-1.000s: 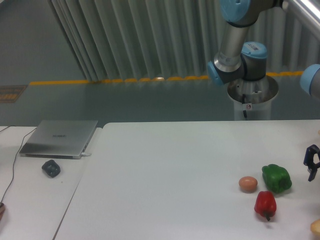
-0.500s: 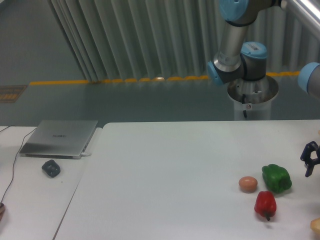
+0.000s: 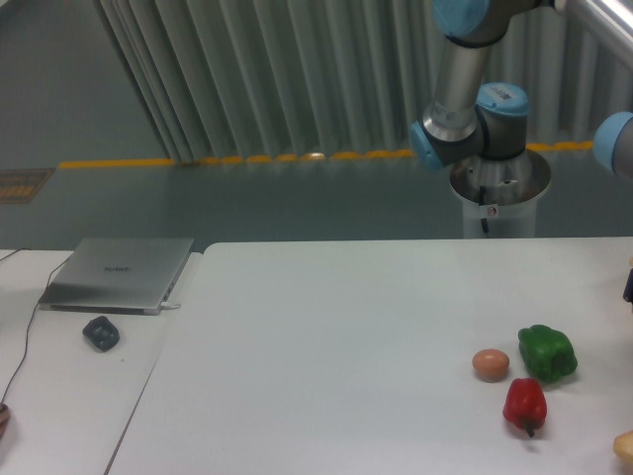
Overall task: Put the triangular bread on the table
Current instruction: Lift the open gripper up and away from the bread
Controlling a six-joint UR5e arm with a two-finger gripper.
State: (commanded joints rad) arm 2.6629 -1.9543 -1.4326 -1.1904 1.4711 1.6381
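Far left, on the side desk at about 9 o'clock: a closed silver laptop with a small dark grey object just below it. Neither bears on the task.

Centre: the table shows a broad bare white surface.

Right of centre, at about 4 o'clock: a brownish egg, a green bell pepper just to its right, and a red bell pepper just below the pair. All three sit close together but apart.

Far right: the arm's blue-capped joints stand above the table's back edge. Of the gripper, only a dark sliver shows at the right border, about 3 o'clock; I cannot tell whether it is spread, closed or carrying anything. The triangular bread shows only as a pale tan edge in the 5 o'clock corner, resting on the table.

Risks, as judged: both bread and gripper lie mostly out of frame, so alignment cannot be verified from this view; a misjudged grasp could pinch an edge and drop the piece. The red pepper lies near the bread, and a sweeping approach could knock it or roll the egg.
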